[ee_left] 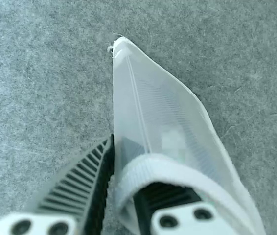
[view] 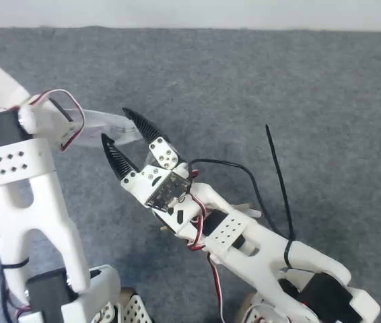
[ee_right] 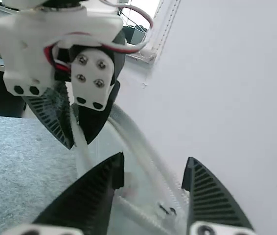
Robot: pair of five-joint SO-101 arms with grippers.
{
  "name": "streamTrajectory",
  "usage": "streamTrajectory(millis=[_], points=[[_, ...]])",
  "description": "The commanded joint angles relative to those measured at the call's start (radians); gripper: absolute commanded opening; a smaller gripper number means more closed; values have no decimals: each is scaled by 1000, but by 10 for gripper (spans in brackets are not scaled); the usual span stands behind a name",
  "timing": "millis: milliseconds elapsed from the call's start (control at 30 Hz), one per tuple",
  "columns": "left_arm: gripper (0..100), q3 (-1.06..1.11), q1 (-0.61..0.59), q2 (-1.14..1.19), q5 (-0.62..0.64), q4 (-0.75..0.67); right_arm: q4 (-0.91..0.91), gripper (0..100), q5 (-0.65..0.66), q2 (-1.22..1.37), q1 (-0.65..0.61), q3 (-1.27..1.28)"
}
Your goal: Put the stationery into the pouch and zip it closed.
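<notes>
The translucent white mesh pouch [ee_left: 163, 122] hangs from my left gripper [ee_left: 124, 188], which is shut on its thick white rim; one black finger sits inside the mouth, the other outside. In the high view the pouch [view: 110, 124] sticks out from under the left arm's wrist at the left. My right gripper [view: 126, 139] stands open right at the pouch's free end, one black fingertip on each side. The right wrist view has the open right gripper [ee_right: 153, 188] over the pouch [ee_right: 133, 147], with the left gripper [ee_right: 77, 115] clamping it just beyond.
Grey carpet [view: 278, 81] covers the table, with free room to the back and right. A thin black tie and a cable [view: 278, 175] stick up along the right arm. A pale wall [ee_right: 236, 88] stands behind the pouch in the right wrist view.
</notes>
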Motion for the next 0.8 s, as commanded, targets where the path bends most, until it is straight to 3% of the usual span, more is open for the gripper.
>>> streamTrajectory(millis=[0,767], points=[[9,-13,0,-54,-11,-40,19,188,28,24,5,34],[9,-13,0,-54,-11,-40,18,188,21,10,82,12]])
